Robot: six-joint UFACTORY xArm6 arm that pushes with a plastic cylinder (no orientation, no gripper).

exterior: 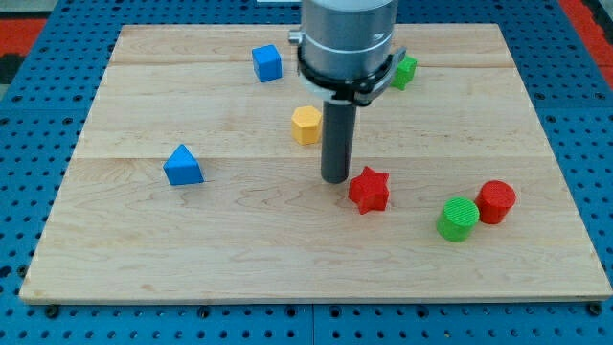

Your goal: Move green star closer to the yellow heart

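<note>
A green block (405, 71) lies near the view's top, right of the arm's body, which hides part of it; its shape is not clear. A yellow block (306, 125) with angular sides, looking like a hexagon, lies left of the rod. No heart shape can be made out. My tip (334, 179) rests on the board near the centre, just below and right of the yellow block and close to the left of a red star (369, 190). The green block is up and to the right of the tip, well apart from it.
A blue cube (267, 63) lies at the top left of centre. A blue triangle (182, 165) lies at the left. A green cylinder (458, 218) and a red cylinder (496, 201) sit side by side at the lower right. The wooden board (144, 259) ends at blue pegboard.
</note>
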